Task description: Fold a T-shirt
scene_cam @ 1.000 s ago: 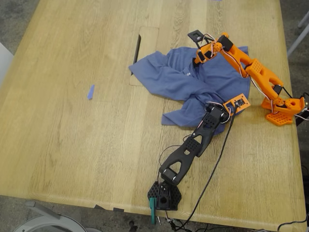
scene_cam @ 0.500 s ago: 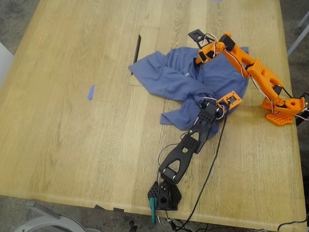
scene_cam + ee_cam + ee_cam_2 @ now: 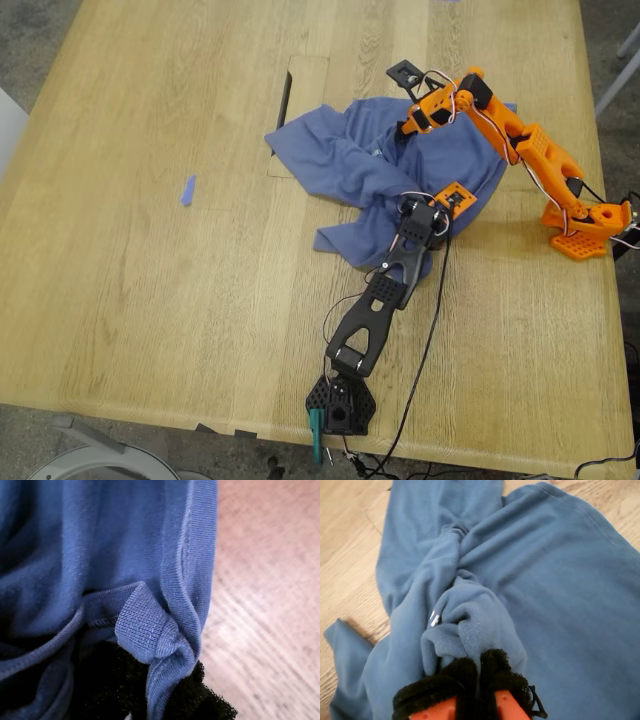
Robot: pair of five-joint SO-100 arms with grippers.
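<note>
Table (image 3: 150, 250) is wood, with the T-shirt (image 3: 400, 165) lying crumpled toward the exterior view's right, beside a cable slot (image 3: 285, 100). Far from flat: bunched ridges, one flap pulled out toward the near edge.

Which arm is which: the second wrist view shows orange parts behind black pads, so my second gripper (image 3: 479, 672) is on the orange arm, at the far side of the shirt. My first gripper (image 3: 165, 692) is prob. the black arm at the near fold (its wrist view shows only black padding under cloth, so less sure).

Jaws: second is closed, pads pressed together with a wad of fabric bulging out just ahead of them. First is clamped on a rolled ribbed edge, hem or sleeve cuff; can't tell which.

Handling, as a guess: light, soft, limp cotton, no stiffness, drags and bunches on wood, not fragile. Best held at seams and hems, where the doubled cloth gives the pads grip; a mid-panel pinch only gathers a lump.

Small blue scrap (image 3: 187, 190) sits well apart at the exterior view's left.
</note>
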